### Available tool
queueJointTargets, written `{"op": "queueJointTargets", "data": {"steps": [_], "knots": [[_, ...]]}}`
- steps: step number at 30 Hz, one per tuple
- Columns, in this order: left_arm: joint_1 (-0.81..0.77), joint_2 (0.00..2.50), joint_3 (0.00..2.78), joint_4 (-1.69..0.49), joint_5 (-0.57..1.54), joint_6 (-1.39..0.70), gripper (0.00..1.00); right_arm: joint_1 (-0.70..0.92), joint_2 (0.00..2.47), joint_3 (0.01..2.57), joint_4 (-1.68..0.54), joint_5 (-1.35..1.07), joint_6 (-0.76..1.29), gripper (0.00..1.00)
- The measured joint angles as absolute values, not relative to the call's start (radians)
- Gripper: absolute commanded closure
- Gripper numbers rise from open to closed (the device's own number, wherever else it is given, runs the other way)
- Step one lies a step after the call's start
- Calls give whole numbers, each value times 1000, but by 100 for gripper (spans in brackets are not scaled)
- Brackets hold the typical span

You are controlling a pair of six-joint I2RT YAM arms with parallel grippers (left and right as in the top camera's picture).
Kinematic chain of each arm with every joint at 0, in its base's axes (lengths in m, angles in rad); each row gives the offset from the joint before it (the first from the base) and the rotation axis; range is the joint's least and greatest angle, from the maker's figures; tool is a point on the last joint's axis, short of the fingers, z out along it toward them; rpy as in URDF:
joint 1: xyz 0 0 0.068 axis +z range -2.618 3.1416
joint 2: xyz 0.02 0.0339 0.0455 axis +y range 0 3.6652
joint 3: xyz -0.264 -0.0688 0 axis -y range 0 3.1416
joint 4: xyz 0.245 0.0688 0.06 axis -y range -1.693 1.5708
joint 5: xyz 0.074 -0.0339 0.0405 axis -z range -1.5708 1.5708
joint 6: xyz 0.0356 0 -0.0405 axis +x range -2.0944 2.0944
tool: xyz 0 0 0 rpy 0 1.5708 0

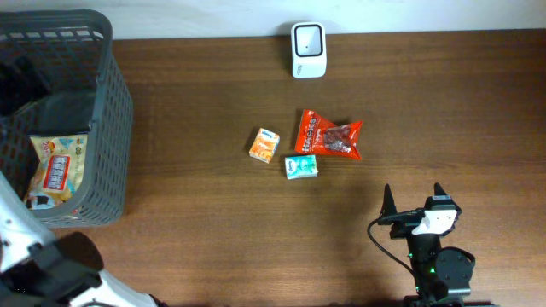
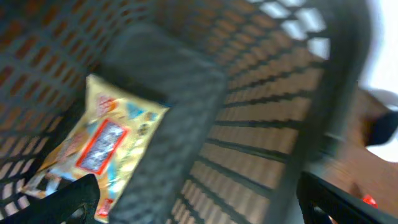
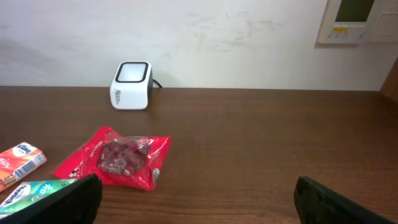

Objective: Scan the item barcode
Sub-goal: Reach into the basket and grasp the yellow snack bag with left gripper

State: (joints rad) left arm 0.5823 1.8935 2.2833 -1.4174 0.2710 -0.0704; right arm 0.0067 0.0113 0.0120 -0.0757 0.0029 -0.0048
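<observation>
The grey basket (image 1: 111,128) at the table's left held the yellow snack packet (image 1: 56,166), long axis running near-to-far, ahead of the left gripper (image 2: 199,199), jaws wide and empty. The right gripper (image 1: 413,198) gaped too, short of the red packet (image 1: 328,135), scanner (image 1: 308,49), orange box (image 1: 264,145) and teal packet (image 1: 301,166)

Bare table (image 1: 461,111) right of the red packet (image 1: 328,136) leaves a lane to the scanner (image 1: 308,49); the basket (image 1: 117,119) walls fence the left; inside, the yellow packet (image 2: 106,143) lies alone.
</observation>
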Motion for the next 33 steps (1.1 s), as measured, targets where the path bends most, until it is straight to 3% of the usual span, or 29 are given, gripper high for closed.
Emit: {"op": "queueJointTargets", "data": {"steps": [11,23,33], "knots": [[677,2118,2279,-1426,181,-72,1,7,11,12,-76,3,-5,2],[495,2144,2241,-1444,-162,-141,1,7,11,12,-75,3,-5,2],[480,2196,2086,-1352,-242,-165,1,7,11,12,-76,3,-4,1]]}}
